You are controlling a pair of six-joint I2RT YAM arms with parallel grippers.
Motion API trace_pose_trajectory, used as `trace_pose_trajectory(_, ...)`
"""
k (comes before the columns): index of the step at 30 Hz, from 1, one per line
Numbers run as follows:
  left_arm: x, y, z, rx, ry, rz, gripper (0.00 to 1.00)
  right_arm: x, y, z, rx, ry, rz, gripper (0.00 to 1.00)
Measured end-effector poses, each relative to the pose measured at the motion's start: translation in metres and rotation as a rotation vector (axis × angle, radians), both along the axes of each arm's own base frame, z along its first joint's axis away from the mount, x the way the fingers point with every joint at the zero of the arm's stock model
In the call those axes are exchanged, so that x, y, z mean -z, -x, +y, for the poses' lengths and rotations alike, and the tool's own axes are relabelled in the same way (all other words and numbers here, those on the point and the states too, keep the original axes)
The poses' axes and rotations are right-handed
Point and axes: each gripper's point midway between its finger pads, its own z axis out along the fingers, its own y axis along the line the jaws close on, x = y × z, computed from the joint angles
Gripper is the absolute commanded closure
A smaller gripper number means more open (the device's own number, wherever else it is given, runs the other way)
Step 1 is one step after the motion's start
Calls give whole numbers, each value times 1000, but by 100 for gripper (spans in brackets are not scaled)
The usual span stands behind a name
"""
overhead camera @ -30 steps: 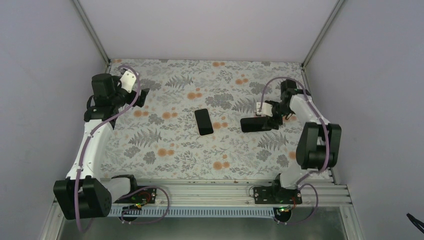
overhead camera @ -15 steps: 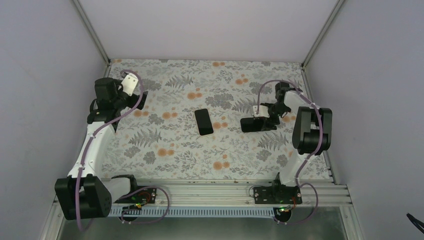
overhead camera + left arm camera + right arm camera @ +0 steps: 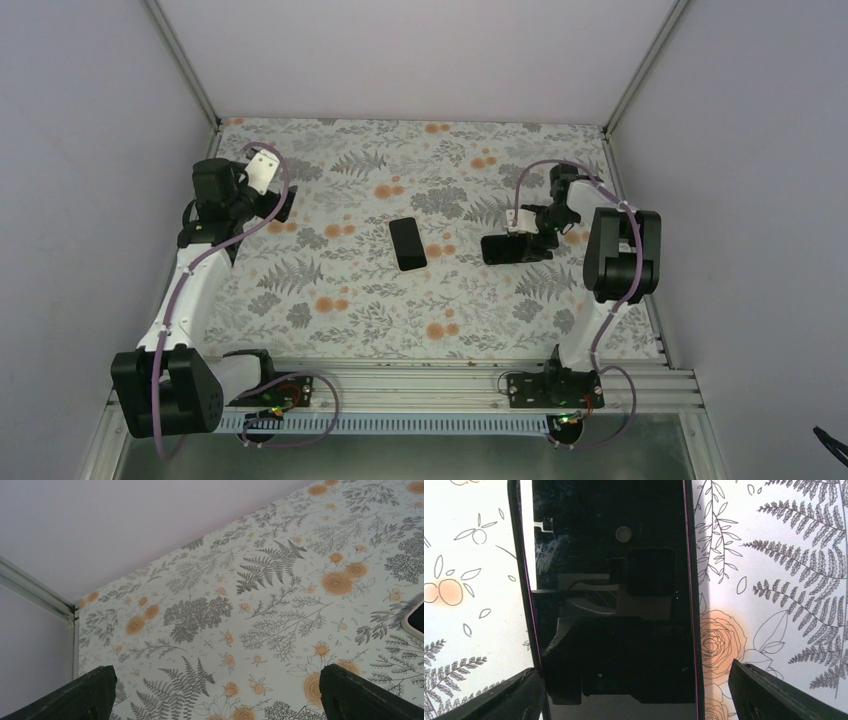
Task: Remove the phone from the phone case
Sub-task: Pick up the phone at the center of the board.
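The flowered tablecloth [image 3: 330,290] carries two black slabs lying apart, with bare cloth between them. The left arm [image 3: 190,290] is folded back toward the far left corner, and the right arm [image 3: 620,255] reaches in from the right. The slab on the right, lying crosswise, I take for the phone in its case [image 3: 510,249]. In the right wrist view it shows a thin rim around a shiny glass screen that mirrors the camera. The slab at the middle of the table I take for another phone [image 3: 407,244], lying face up. Its corner shows a pale rim in the left wrist view. If that reading holds, the phone is still in its case and the step in hand is to take hold of it. The right gripper [image 3: 636,690] hangs over the case with its jaws spread wide, grasping nothing. One of its fingers [image 3: 499,695] sits just beside the case's thin wall, and I cannot tell whether it touches. The other stands clear. It should stay down and close on the cased phone. The left gripper [image 3: 217,680] is spread too, over bare cloth, and need do nothing.
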Motion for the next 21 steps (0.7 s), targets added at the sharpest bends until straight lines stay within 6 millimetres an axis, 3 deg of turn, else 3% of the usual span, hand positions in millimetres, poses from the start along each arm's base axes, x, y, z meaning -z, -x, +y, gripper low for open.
trace_pose_trajectory(12, 10, 1, -6, 44, -2, 16, 0, 5, 5, -1, 5, 4, 47, 7)
trace_pose_trajectory(14, 10, 1, -7, 53, -5, 15, 0, 10, 6, -3, 4, 15, 75, 3)
trace_pose_trajectory(21, 13, 1, -10, 66, -1, 23, 0, 10, -7, -9, 28, 11, 170, 1)
